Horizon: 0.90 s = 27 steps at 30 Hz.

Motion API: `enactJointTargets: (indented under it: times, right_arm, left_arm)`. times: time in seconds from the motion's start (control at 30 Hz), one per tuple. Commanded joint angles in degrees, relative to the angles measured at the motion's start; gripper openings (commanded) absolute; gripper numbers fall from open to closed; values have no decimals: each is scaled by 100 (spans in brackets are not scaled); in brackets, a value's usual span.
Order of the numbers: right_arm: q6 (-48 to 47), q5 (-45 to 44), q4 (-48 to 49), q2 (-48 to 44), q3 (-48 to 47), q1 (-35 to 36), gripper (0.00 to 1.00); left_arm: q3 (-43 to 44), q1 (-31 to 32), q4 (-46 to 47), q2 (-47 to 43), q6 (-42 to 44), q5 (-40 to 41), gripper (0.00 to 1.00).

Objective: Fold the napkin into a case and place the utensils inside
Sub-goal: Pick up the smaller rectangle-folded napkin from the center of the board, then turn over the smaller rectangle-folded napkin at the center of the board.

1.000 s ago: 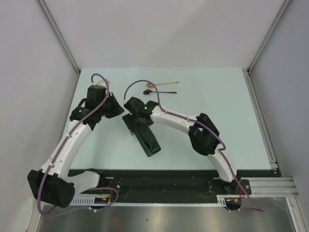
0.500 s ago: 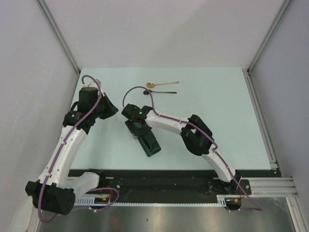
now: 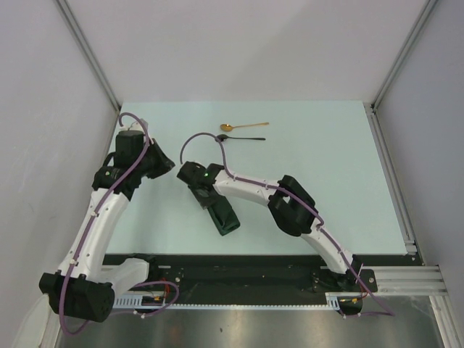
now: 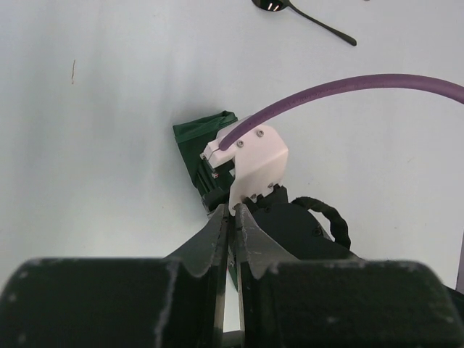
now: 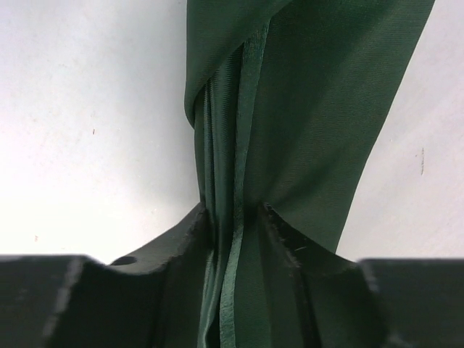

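Note:
The dark green napkin (image 3: 226, 217) lies folded into a narrow, layered strip, slanting toward the near edge. My right gripper (image 3: 201, 188) sits over its far end. In the right wrist view the right gripper (image 5: 233, 212) is closing on the gathered edge layers of the napkin (image 5: 326, 94). My left gripper (image 3: 165, 164) hovers left of the napkin, shut and empty. The left gripper (image 4: 233, 210) points at the right wrist housing and a corner of the napkin (image 4: 196, 136). The gold spoon (image 3: 243, 126) and the black spoon (image 3: 243, 138) lie side by side at the back.
The black spoon (image 4: 304, 16) shows at the top of the left wrist view. A purple cable (image 4: 348, 85) arcs over the right wrist. Metal rails (image 3: 391, 174) border the table on the right, and walls close in on both sides.
My left arm has shifted a little to the left, away from the napkin. The right gripper has come down onto the strip, and its jaws have narrowed onto the cloth.

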<state>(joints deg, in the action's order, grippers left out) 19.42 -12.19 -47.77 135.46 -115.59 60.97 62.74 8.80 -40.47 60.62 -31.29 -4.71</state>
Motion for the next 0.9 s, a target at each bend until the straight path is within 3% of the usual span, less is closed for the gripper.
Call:
enactJointTargets:
  times: [0.0,0.13,0.33,0.43,0.87]
  right_arm:
    - [141,-284,-101,130,-122,55,34]
    - [150,-328,-31,-10,-104,47,24]
    - [220,206,311,-449,71,-50,0]
    - [413,734,889,-913,439,-190,0]
    - [2073,3395,4678,-2936,4165,-1332,0]
  left_arm:
    - [169,-62,118,-50,-62,-74,12]
    - [125,-71,153,-50,-70,-100,12]
    - [81,-89,223,11,-79,-153,12]
    - [37,-89,259,55,-88,-205,12]
    - [-78,-98,505,310,-132,-592,13]
